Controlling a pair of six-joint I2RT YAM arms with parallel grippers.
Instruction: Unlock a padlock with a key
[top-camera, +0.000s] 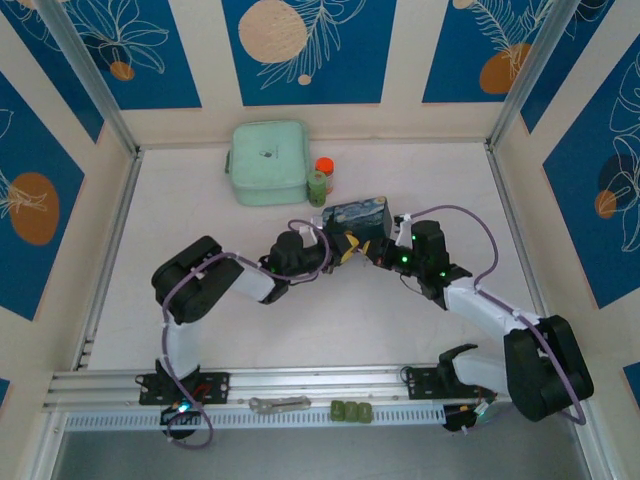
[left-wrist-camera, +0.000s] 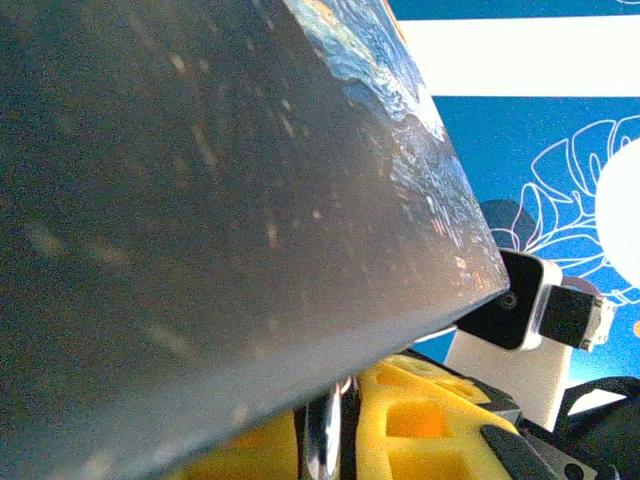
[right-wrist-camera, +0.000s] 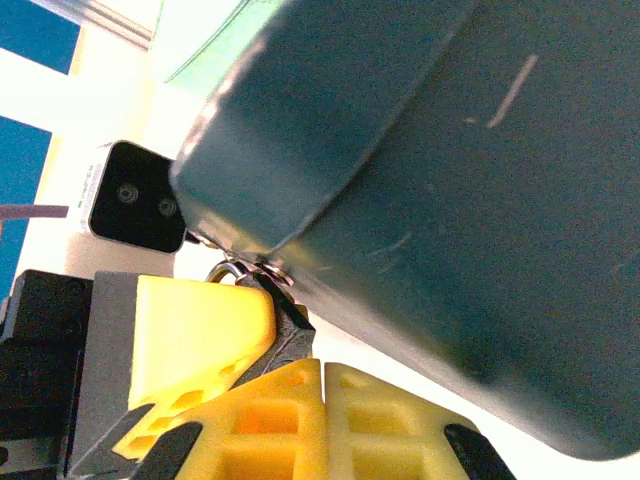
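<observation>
Padlock (left-wrist-camera: 322, 440): clamped between the nearly closed fingers of the left gripper (top-camera: 340, 250), against the near side of the blue box (top-camera: 360, 218) at the centre of the tabletop (top-camera: 200, 190). Right gripper (right-wrist-camera: 322, 365): jaws pressed together just beside it; anything held, cannot tell. Tabletop pale, matt. Mint case (top-camera: 268, 162) near far edge. Walls cream with blue leaf-print panels (top-camera: 305, 50).

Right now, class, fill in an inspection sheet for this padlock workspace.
Surface: pale table, metal rail at the near edge.
Job's things: padlock at the blue box; key too small to tell.
Clutter: mint case, green bottle, grey tool, green blocks.
Pincers: left pincer shut on what looks like the padlock; right pincer shut.
Cables: purple cables along both arms.
Surroundings: blue leaf-patterned wall panels.
</observation>
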